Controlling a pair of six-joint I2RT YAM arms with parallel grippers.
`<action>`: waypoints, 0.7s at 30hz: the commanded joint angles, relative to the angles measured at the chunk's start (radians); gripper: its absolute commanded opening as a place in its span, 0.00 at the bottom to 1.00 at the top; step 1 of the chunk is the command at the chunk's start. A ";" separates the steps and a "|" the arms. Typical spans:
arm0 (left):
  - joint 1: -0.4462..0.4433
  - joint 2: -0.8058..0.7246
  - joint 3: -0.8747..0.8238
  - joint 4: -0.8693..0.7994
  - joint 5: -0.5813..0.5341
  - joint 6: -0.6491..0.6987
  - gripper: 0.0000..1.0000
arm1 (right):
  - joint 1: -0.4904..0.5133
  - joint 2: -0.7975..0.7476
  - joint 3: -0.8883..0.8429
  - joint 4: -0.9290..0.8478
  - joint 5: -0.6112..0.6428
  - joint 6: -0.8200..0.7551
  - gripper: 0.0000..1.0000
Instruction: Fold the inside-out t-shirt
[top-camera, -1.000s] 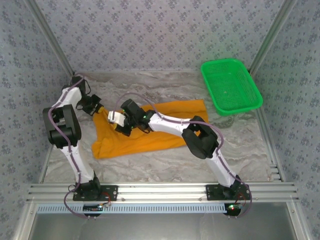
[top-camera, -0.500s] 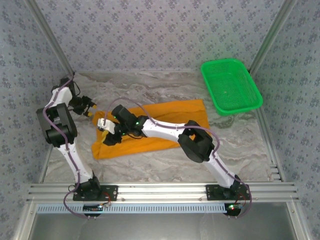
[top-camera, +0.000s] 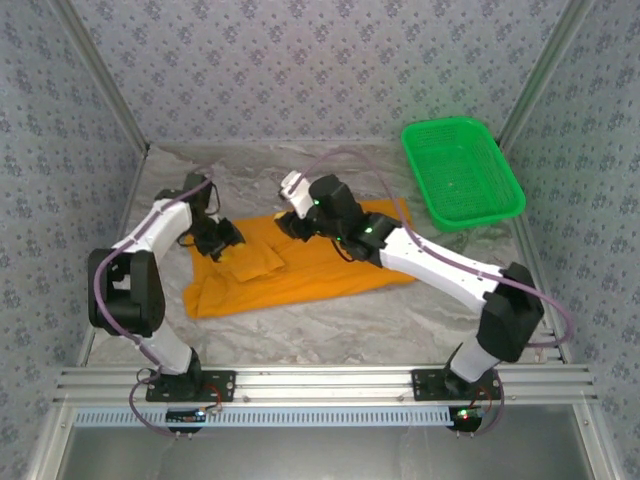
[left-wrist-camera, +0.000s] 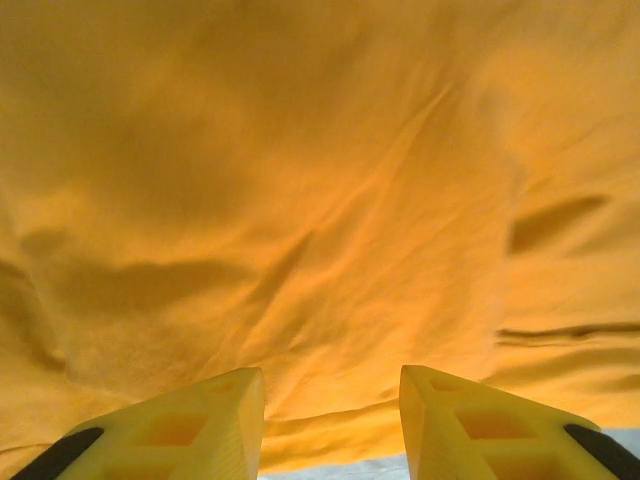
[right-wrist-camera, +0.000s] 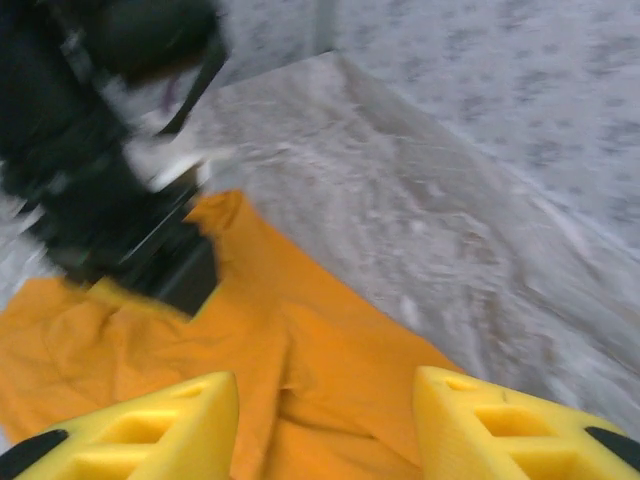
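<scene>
The orange t-shirt (top-camera: 330, 255) lies as a long folded band across the middle of the table, with a small flap (top-camera: 256, 261) turned over near its left end. My left gripper (top-camera: 232, 244) hovers over that left end, open, its yellow fingers (left-wrist-camera: 215, 425) apart with only cloth (left-wrist-camera: 320, 200) below. My right gripper (top-camera: 283, 226) hangs open above the band's far edge, nothing between its fingers (right-wrist-camera: 510, 425), with the shirt (right-wrist-camera: 300, 370) under it. The left arm's black wrist (right-wrist-camera: 110, 200) shows ahead of it. No print or tag shows.
A green mesh basket (top-camera: 462, 172) stands at the back right, off the shirt. Grey marbled table (top-camera: 330, 325) lies bare in front of the shirt, and patterned walls (top-camera: 330, 70) close in the back and sides.
Both grippers went from shut to open and let go of the cloth. The right arm swung back from the shirt's left end towards the middle. The left gripper moved in over the shirt.
</scene>
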 joint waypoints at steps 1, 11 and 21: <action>-0.009 -0.003 -0.081 0.023 -0.075 0.031 0.39 | -0.109 0.023 -0.034 -0.209 0.087 0.326 0.38; 0.026 -0.011 -0.184 0.007 -0.148 0.105 0.38 | -0.183 -0.015 -0.414 -0.223 0.131 0.746 0.41; 0.003 -0.028 -0.271 -0.023 -0.121 0.067 0.36 | -0.286 0.258 -0.365 0.016 0.160 0.680 0.33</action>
